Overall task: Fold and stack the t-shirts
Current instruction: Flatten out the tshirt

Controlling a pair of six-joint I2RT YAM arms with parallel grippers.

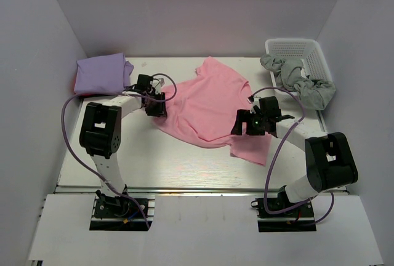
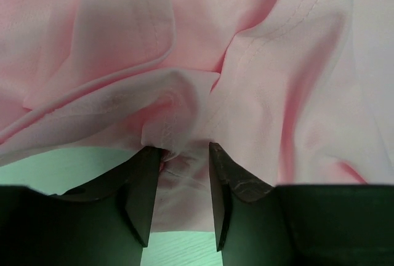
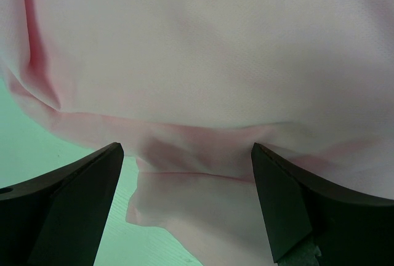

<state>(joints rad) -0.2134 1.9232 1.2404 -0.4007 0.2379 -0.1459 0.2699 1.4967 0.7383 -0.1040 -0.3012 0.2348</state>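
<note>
At frame centre, the left claw is closing on the pink t-shirt while the right claw is gaping wide over its hem.

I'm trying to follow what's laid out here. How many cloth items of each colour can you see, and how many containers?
Pink t-shirt: 1
Lavender folded t-shirt: 1
Grey-green cloth bundle in the basket: 1, though I cannot tell how many garments it holds
White basket: 1
Total: 4
</note>
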